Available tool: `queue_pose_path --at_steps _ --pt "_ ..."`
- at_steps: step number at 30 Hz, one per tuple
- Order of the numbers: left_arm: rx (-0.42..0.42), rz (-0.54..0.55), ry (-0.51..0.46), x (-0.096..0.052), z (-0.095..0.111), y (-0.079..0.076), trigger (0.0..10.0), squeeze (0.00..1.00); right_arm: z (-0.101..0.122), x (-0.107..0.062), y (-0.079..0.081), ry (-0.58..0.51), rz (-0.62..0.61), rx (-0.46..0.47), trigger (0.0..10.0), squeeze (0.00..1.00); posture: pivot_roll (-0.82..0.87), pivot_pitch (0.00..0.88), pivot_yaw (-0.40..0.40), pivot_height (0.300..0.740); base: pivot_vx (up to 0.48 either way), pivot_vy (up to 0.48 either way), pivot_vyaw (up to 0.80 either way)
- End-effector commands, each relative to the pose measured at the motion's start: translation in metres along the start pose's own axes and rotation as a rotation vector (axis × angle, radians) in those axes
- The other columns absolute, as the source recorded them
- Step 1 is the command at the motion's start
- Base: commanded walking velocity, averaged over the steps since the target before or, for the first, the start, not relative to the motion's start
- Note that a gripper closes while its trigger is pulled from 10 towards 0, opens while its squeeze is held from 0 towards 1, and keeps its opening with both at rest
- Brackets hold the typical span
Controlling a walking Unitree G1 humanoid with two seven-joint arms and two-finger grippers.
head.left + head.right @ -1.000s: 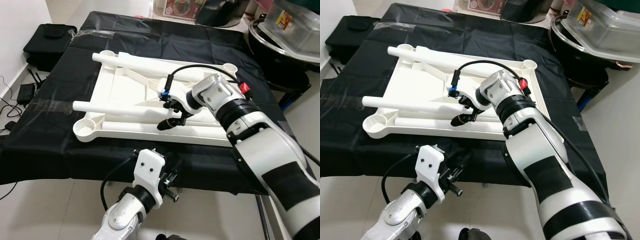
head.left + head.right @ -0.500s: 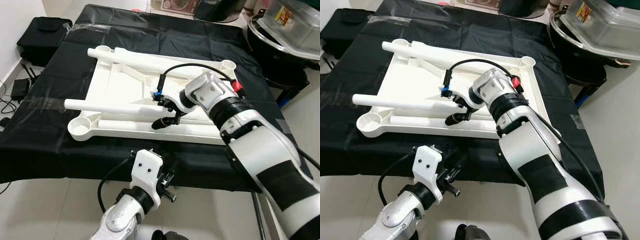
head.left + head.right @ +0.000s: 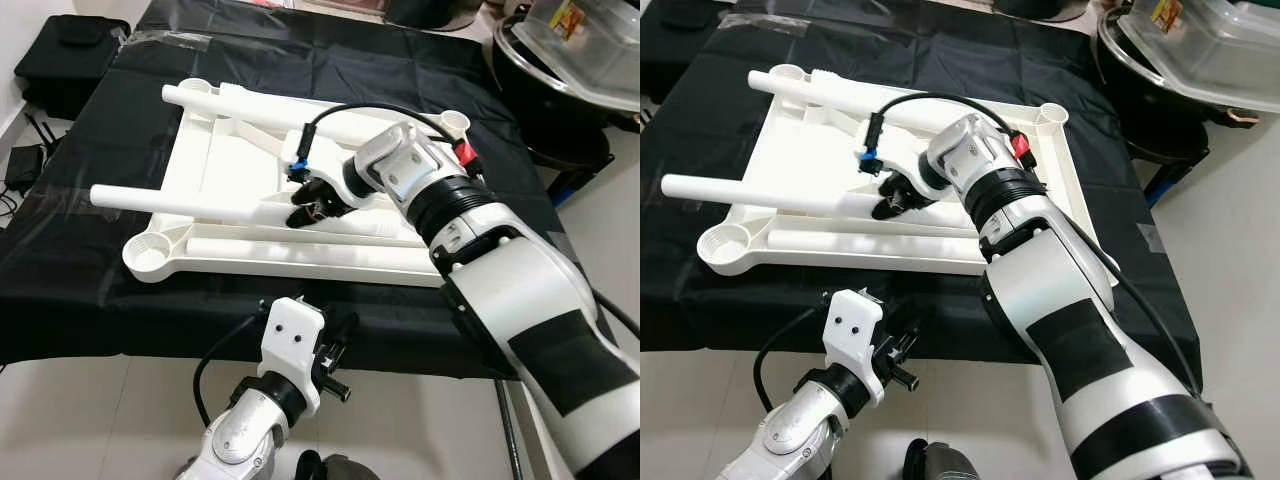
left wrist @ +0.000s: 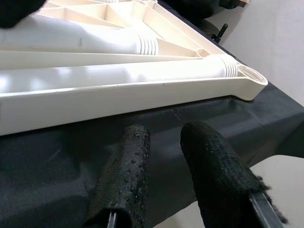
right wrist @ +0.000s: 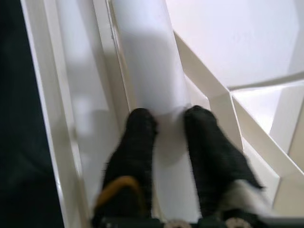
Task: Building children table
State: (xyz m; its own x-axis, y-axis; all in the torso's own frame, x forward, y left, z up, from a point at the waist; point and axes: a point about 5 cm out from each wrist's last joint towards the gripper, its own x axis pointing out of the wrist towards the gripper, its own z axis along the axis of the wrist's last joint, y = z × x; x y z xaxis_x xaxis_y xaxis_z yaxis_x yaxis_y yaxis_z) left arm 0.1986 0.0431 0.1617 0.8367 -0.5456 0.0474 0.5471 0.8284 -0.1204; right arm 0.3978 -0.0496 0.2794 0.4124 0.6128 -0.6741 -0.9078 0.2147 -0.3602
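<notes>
A white children's table top (image 3: 230,165) lies upside down on a black cloth (image 3: 80,290). One white tube leg (image 3: 250,105) lies along its far edge and another (image 3: 300,250) along its near edge. A third leg (image 3: 180,200) lies across the middle, its free end sticking out past the left rim. My right gripper (image 3: 303,213) is shut on that leg's inner end; in the right wrist view its fingers (image 5: 137,128) straddle the tube (image 5: 147,61). My left gripper (image 4: 164,142) hangs low before the cloth's front edge, open with nothing between its fingers, pointing at the near rim (image 4: 142,95).
A black bag (image 3: 65,55) sits at the far left, with cables (image 3: 20,165) on the floor beside it. At the far right a large black pot (image 3: 560,120) carries a clear plastic box (image 3: 590,35). Pale tile floor lies before the cloth.
The camera has shifted. My right gripper has moved a little left with the middle leg, and that leg has slid left, further out past the table's left rim.
</notes>
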Motion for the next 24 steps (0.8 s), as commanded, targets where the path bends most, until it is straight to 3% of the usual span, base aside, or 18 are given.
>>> queue_pose_path --at_steps 1,3,4,5,6,8,9,10,11,17,24 --pt "-0.075 -0.067 -0.052 0.001 0.011 -0.025 10.0 0.00 -0.011 0.011 0.008 0.030 0.045 0.039 0.0 0.00 0.03 0.241 -0.220 0.740 0.000 0.000 0.00" --pt "-0.072 -0.063 -0.053 0.001 0.011 -0.025 10.0 0.00 -0.008 0.011 0.008 0.018 0.052 0.041 0.0 0.00 0.03 0.241 -0.222 0.740 0.000 0.000 0.00" --pt "-0.069 -0.058 -0.055 0.001 0.012 -0.024 10.0 0.00 -0.004 0.011 0.009 0.004 0.066 0.044 2.7 0.00 0.02 0.240 -0.224 0.740 0.000 0.000 0.00" --pt "-0.069 -0.058 -0.055 0.001 0.012 -0.024 10.0 0.00 -0.004 0.011 0.009 0.004 0.066 0.044 2.7 0.00 0.02 0.240 -0.224 0.740 0.000 0.000 0.00" --pt "-0.069 -0.057 -0.056 0.002 0.012 -0.024 10.0 0.00 -0.003 0.011 0.010 0.000 0.071 0.046 10.0 0.00 0.02 0.240 -0.224 0.740 0.000 0.000 0.00" --pt "-0.070 -0.053 -0.061 0.002 0.013 -0.024 10.0 0.00 0.003 0.011 0.010 -0.021 0.077 0.042 10.0 0.00 0.02 0.241 -0.226 0.740 0.000 0.000 0.00" --pt "-0.073 -0.052 -0.063 0.003 0.013 -0.024 10.0 0.00 0.007 0.011 0.010 -0.041 0.068 0.035 10.0 0.88 0.02 0.241 -0.226 0.740 0.000 0.000 0.00" --pt "-0.073 -0.052 -0.063 0.003 0.013 -0.024 10.0 0.00 0.007 0.011 0.010 -0.041 0.068 0.035 10.0 0.88 0.02 0.241 -0.226 0.740 0.000 0.000 0.00" --pt "-0.073 -0.052 -0.064 0.002 0.014 -0.024 10.0 0.00 0.010 0.010 0.009 -0.054 0.057 0.031 10.0 1.00 0.02 0.244 -0.227 0.740 0.000 0.000 0.00" --pt "-0.070 -0.049 -0.068 0.002 0.015 -0.025 10.0 0.00 0.020 0.005 0.004 -0.117 -0.002 0.050 10.0 1.00 0.02 0.251 -0.232 0.740 0.000 0.000 0.00" --pt "-0.074 -0.046 -0.078 0.002 0.019 -0.024 10.0 0.00 0.039 -0.014 -0.006 -0.216 -0.030 0.063 10.0 1.00 0.03 0.252 -0.230 0.740 0.000 0.000 0.00"
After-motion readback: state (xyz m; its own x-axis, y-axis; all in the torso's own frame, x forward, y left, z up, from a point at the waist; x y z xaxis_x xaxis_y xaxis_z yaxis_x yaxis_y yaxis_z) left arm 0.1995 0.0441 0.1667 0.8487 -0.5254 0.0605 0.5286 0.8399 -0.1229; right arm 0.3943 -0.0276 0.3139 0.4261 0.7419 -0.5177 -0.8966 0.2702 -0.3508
